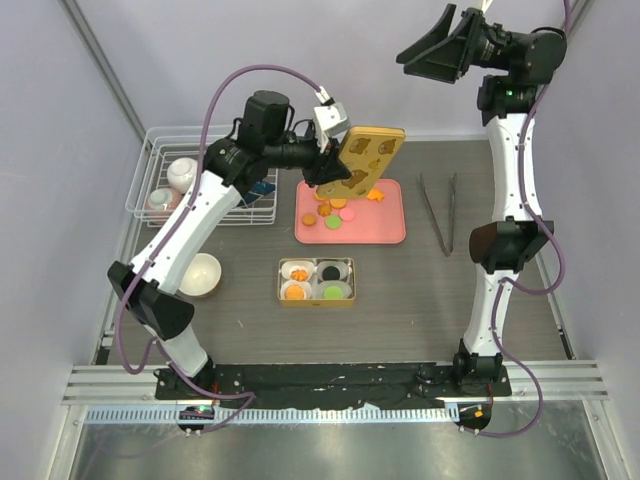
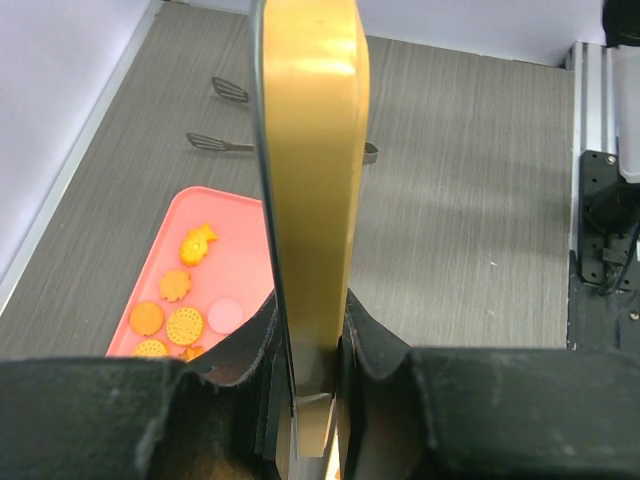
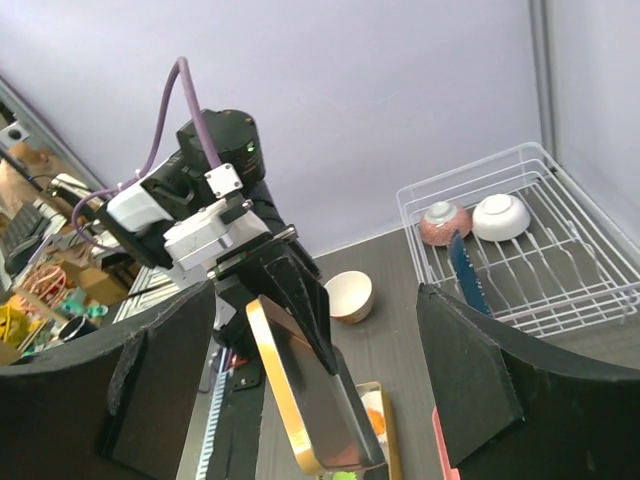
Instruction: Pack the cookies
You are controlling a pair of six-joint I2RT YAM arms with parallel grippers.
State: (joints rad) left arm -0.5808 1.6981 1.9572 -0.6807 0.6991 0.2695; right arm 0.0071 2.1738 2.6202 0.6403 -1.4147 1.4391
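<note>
Top view, left end effector (image 1: 328,172): clenched on one edge of the gold lid (image 1: 368,160), which hangs tilted above the 12 o'clock end of the pink tray (image 1: 385,228).
Top view, right end effector (image 1: 428,45): raised high at 1 o'clock of the tray, fingers spread, nothing in them.
Top view, loose cookies (image 1: 333,213): orange, green and pale pink ones lie on the tray, not yet packed.
Top view, packed cookies (image 1: 330,272): orange, black and green ones sit in the paper cups of the gold tin (image 1: 281,281), at 6 o'clock of the tray.
Top view, tweezers (image 1: 435,215): flat on the table at 3 o'clock of the tray, untouched.
Top view, surroundings: a wire rack (image 1: 150,200) at 9 o'clock of the tray and a white bowl (image 1: 200,275) at 9 o'clock of the tin.
Left wrist view: the lid is seen edge-on, pinched between both pads near its bottom; orange cookies and a pink one show on the tray at 8 o'clock.
Right wrist view: both fingers stand wide apart with open air between them, facing the left arm and its lid.
Risk, lid slip: the hold is on one narrow edge, so a quick swing could pivot or drop the lid onto the loose cookies.
Risk, blocked access: the lid overhangs the tray, so the right arm may strike it when reaching in.
Risk, early closing: lidding the tin now would leave cookies behind.
</note>
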